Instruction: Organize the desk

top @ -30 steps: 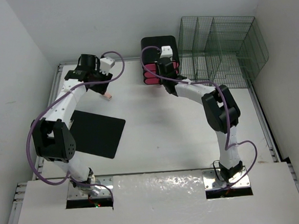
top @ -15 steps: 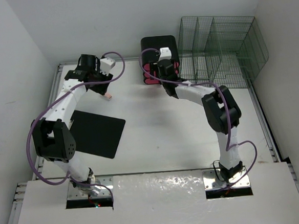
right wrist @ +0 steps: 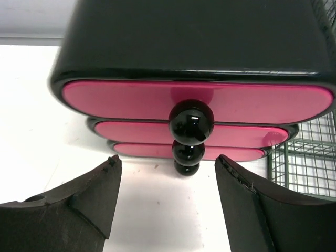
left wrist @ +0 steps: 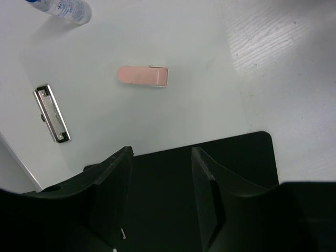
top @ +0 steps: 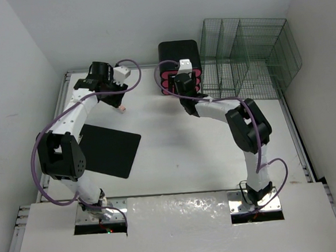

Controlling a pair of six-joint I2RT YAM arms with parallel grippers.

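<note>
text: none legible | bottle print: blurred, unreadable

White desk with clipboard, drawer unit, wire rack

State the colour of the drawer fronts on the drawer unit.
Glossy pink drawer fronts, black knobs; clearest in the right wrist view.
</note>
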